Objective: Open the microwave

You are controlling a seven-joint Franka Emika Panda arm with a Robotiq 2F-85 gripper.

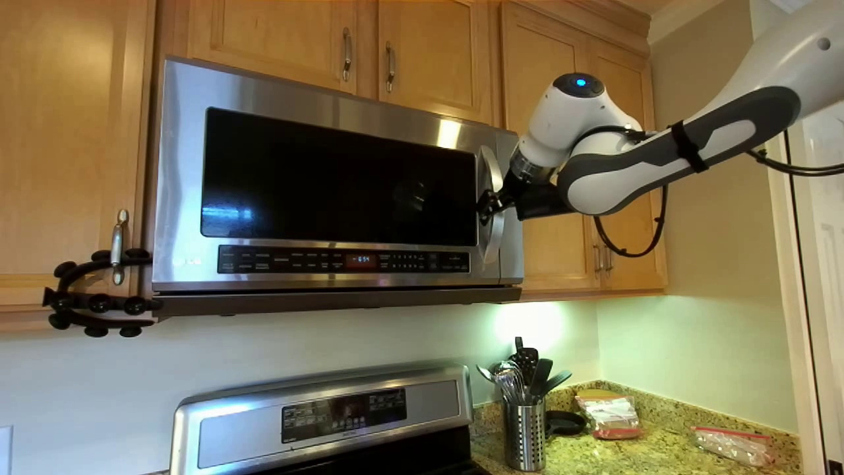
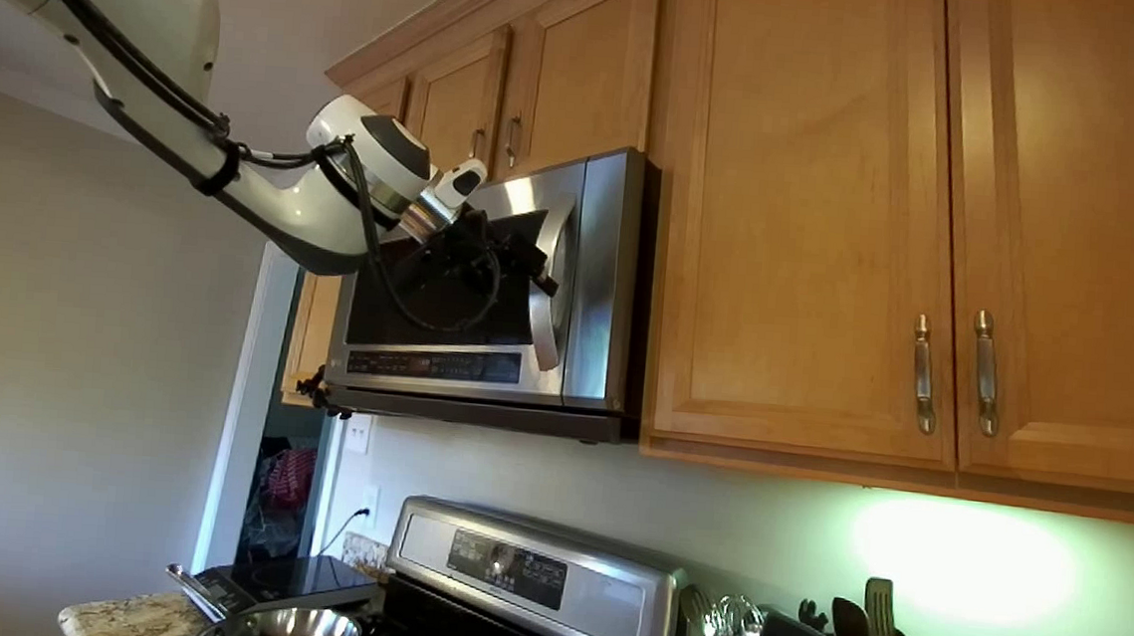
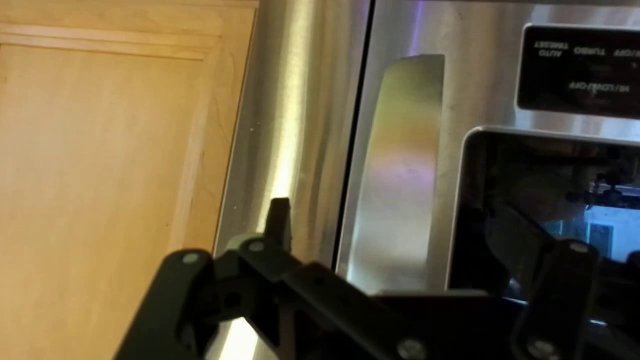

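Note:
The stainless steel microwave (image 1: 339, 178) is mounted under wooden cabinets with its door shut; it also shows in an exterior view (image 2: 604, 291) and the wrist view (image 3: 310, 125). Its vertical silver handle (image 1: 492, 245) is at the door's right edge, also seen in an exterior view (image 2: 543, 334). My black gripper (image 1: 489, 206) is at the handle's mid height. In the wrist view my gripper (image 3: 392, 215) is open, its fingers wide apart on either side of the handle (image 3: 400, 170). Whether a finger touches the handle or door cannot be told. The handle's lower part in that view is hidden behind the gripper.
Wooden cabinets (image 2: 793, 224) adjoin the microwave. A black flexible tripod (image 1: 99, 303) hangs at its lower left corner. Below are a stove (image 1: 323, 415), a utensil holder (image 1: 525, 435), plastic bags (image 1: 610, 415) and a pan (image 2: 285, 633).

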